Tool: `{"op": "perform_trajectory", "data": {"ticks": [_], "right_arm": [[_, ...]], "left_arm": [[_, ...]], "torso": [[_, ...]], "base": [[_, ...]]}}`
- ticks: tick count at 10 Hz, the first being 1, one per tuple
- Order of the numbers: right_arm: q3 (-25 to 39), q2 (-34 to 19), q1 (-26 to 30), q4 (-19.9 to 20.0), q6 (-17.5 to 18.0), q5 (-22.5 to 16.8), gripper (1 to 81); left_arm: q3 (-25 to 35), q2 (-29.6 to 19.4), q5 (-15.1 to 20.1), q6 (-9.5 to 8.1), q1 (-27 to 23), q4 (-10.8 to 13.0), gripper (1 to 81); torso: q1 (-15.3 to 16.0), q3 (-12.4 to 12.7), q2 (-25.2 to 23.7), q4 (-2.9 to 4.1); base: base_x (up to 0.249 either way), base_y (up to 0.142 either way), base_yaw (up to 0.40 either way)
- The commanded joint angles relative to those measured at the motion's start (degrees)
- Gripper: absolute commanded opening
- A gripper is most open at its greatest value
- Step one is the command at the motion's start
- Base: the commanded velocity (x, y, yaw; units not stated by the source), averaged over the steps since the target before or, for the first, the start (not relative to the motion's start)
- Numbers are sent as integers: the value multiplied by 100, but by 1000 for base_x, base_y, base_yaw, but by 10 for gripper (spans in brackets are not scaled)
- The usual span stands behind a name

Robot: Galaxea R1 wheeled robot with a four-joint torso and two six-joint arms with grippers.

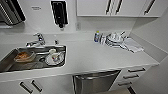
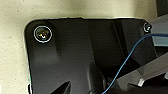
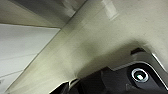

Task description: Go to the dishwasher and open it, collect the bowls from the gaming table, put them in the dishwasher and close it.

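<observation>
in the head view, the dishwasher point(image 1: 96, 82) is seen under the white table point(image 1: 100, 56), low and slightly right of the middle of the picture, its brushed steel front closed and its bar handle point(image 1: 97, 75) running level along the top edge, just under the table's lip. the long axis of that handle lies across the view, from left to right, so a pull would have to be made outward, toward the robot. neither arm is in this picture, so it cannot be judged from here which arm is nearer. to the left of the dishwasher, white cabinet doors point(image 1: 30, 86) with black handles are seen; to its right, a stack of drawers point(image 1: 132, 76). on the table above, a sink point(image 1: 32, 58) holding used dishes, a tap point(image 1: 37, 40), a bottle point(image 1: 97, 36), a pile of plates point(image 1: 115, 38) and a cloth point(image 1: 132, 45) are set. nothing is seen standing in front of the dishwasher door. the bowls and the gaming table are not at this spot.

in the left wrist view, the robot's own dark plate and a blue cable point(image 2: 130, 60) are seen over a pale speckled floor point(image 2: 12, 50); whether the left fingers are spread or pressed together cannot be told.

in the right wrist view, pale surfaces and part of the robot's own body are seen; the state of the right fingers cannot be told either.
</observation>
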Motion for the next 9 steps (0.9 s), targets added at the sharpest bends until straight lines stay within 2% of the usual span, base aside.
{"op": "perform_trajectory", "data": {"ticks": [1, 3, 6, 8, 9], "right_arm": [[-1038, 357, -1527, -1991, -197, 858, 811], [-1573, 699, -1861, -2291, -197, 859, 811], [-2653, 1402, -2230, -2528, -197, 858, 811], [-3007, 1684, -2372, -2634, -197, 867, 811], [-3095, 1773, -2398, -2661, -197, 867, 811]], "left_arm": [[-6, -109, -440, 46, 54, 45, 811], [-6, -127, -459, 46, 45, 45, 811], [-101, -109, -415, 47, 45, 45, 811], [-269, -39, -407, 46, 45, 36, 811], [-278, -4, -267, 46, 37, 19, 811]], "torso": [[0, 0, 0, 0], [0, 0, -2, 0], [-2, 2, -5, 0], [-2, 4, -5, 0], [-2, 4, -5, 0]], "base": [[0, 0, 0], [0, 0, 0], [0, 0, 0], [0, 0, 0], [0, 0, 0]]}}
